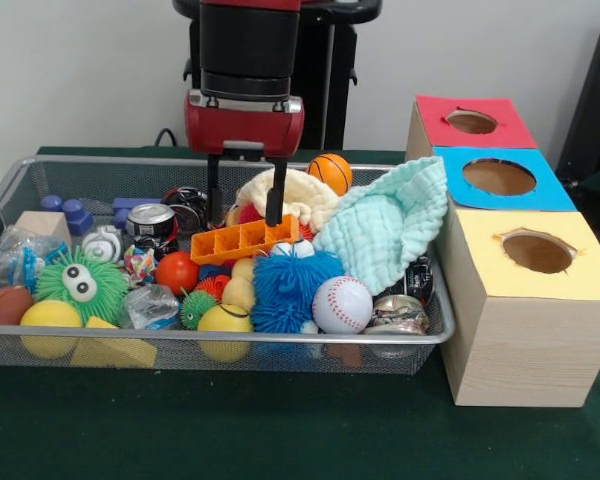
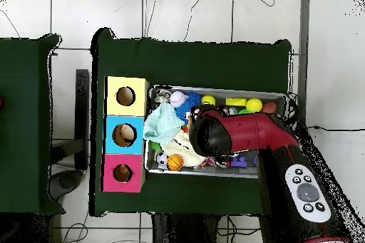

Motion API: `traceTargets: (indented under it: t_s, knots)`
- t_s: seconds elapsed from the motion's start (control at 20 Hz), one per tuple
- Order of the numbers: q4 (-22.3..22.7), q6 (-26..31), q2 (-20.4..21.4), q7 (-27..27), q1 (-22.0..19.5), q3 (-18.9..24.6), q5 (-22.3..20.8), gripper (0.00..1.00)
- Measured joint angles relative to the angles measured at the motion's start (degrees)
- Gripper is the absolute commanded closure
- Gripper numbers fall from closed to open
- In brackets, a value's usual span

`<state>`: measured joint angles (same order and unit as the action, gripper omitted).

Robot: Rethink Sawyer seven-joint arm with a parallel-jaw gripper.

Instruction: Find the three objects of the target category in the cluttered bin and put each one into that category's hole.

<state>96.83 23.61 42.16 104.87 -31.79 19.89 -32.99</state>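
Note:
The bin (image 1: 280, 339) of silver wire mesh is full of toys; it also shows in the overhead view (image 2: 221, 90). My gripper (image 1: 245, 221) hangs over the bin's middle, open, with its black fingers (image 1: 276, 205) reaching down toward an orange gridded tray (image 1: 242, 239). The right fingertip is above the tray's top edge. Nothing is held. The hole (image 1: 471, 122) in the red-faced box is at the far right, behind the blue and yellow ones; it also shows in the overhead view (image 2: 122, 173). From above, the red arm (image 2: 235, 135) hides the gripper.
Around the tray lie a baseball (image 1: 342, 304), a mini basketball (image 1: 330, 172), a blue fuzzy ball (image 1: 295, 288), a green fuzzy ball with eyes (image 1: 80, 285), a red ball (image 1: 176, 272), a can (image 1: 150, 222) and a mint cloth (image 1: 390, 225) draped over the bin's right rim.

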Motion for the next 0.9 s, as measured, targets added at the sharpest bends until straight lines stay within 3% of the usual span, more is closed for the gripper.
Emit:
traceTargets:
  t_s: [0.35, 0.9]
  knots:
    - [0.0, -1.3, -1.5, 0.0, 0.3, 0.0, -0.3, 0.00]
    - [0.0, -6.6, -4.9, 0.0, 0.7, -0.3, -4.2, 0.00]
